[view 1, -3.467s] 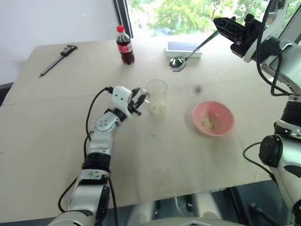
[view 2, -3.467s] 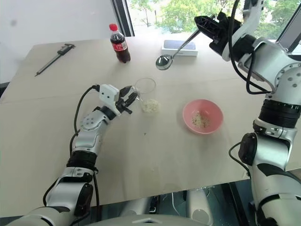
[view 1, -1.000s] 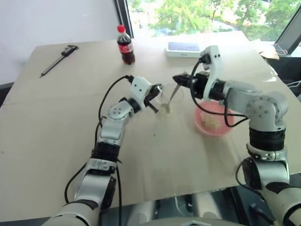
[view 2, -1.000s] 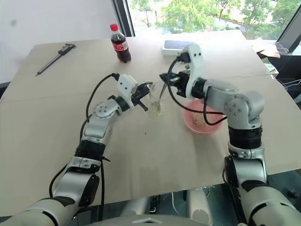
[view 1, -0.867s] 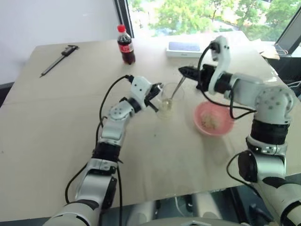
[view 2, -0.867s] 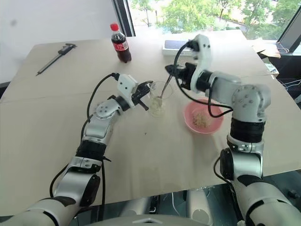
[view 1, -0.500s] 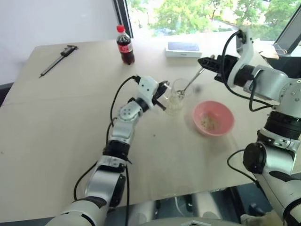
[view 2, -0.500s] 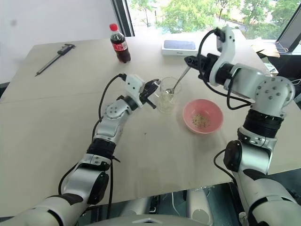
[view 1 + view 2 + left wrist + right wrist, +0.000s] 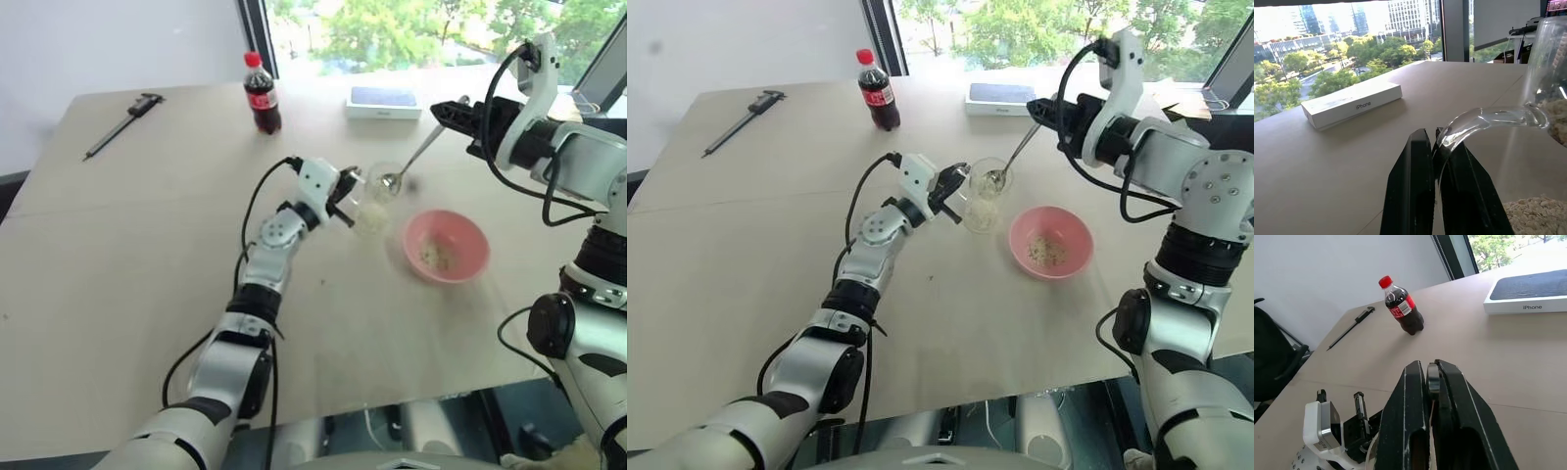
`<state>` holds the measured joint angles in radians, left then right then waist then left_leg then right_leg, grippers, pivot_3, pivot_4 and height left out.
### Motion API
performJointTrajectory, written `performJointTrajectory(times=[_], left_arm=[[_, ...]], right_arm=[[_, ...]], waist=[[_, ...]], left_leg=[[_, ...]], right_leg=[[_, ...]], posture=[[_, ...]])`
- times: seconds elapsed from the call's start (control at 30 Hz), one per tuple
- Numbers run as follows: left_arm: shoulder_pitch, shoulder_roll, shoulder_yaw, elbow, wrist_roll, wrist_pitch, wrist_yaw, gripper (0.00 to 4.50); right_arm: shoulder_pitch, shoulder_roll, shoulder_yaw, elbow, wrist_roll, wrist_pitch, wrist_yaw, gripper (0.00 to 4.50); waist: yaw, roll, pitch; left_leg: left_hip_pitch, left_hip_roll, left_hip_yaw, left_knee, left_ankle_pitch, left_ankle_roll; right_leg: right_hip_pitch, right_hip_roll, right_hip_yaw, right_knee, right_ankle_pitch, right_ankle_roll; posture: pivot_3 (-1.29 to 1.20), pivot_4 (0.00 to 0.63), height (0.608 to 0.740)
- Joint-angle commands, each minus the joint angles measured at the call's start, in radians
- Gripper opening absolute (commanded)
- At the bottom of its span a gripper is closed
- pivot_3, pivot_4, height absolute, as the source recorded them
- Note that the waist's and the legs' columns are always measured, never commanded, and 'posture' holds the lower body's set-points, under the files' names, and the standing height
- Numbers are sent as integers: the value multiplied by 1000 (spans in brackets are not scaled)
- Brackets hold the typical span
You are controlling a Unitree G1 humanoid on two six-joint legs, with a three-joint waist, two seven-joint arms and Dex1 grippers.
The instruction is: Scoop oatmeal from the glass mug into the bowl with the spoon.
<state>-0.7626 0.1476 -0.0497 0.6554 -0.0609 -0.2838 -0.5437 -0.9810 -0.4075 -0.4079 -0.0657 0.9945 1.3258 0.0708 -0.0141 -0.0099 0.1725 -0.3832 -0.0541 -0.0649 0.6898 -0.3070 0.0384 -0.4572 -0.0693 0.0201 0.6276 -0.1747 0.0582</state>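
I have the left pincer [image 9: 952,186] pinched on the mug's [image 9: 983,195] handle, just left of centre frame, and the mug leans toward the bowl [image 9: 1049,241], which sits at centre right on the desk [image 9: 745,294]. The right pincer [image 9: 1046,109], upper right, is clamped on the spoon's [image 9: 1011,157] handle, with the spoon's bowl at the mug's rim carrying a little oatmeal [image 9: 983,212]. My worries: the load is small and rides on a shallow spoon, so any jerk or roll of the wrist on the way across could drop flakes on the desk short of the bowl. The tilted mug could also spill if the left grip slips on that smooth glass handle, or if I tip it further.
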Motion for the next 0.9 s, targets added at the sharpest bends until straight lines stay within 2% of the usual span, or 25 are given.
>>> performJointTrajectory(times=[0.03, 0.3, 0.5, 0.9], left_arm=[[-36, -5, 10, -7, -10, -52, -3, 39], [-33, -6, 14, 24, -10, -86, -2, 39], [-31, -10, 24, 33, -22, -92, 3, 39], [-31, -40, 51, 62, -48, -144, 11, 39]], right_arm=[[-18, 14, -92, 5, 50, 16, -69, 0], [-28, 50, -265, 94, 180, 67, -279, 0], [-1, 60, -289, 89, 284, 56, -388, 0], [120, 51, -276, 112, 655, -126, -692, 0]], waist=[[0, 0, 0], [1, 0, 0], [0, 0, 0], [0, 0, 0]], left_leg=[[0, 0, 0, 0, 0, 0], [0, 0, 0, 0, 0, 0], [0, 0, 0, 0, 0, 0], [0, 0, 1, 0, 0, 1]], right_leg=[[0, 0, 0, 0, 0, 0], [0, 0, 0, 0, 0, 0], [0, 0, 1, 0, 0, 0], [0, 0, 1, 0, 0, 0]], posture=[[0, 150, 740], [0, 150, 740], [0, 150, 740], [0, 150, 740]])
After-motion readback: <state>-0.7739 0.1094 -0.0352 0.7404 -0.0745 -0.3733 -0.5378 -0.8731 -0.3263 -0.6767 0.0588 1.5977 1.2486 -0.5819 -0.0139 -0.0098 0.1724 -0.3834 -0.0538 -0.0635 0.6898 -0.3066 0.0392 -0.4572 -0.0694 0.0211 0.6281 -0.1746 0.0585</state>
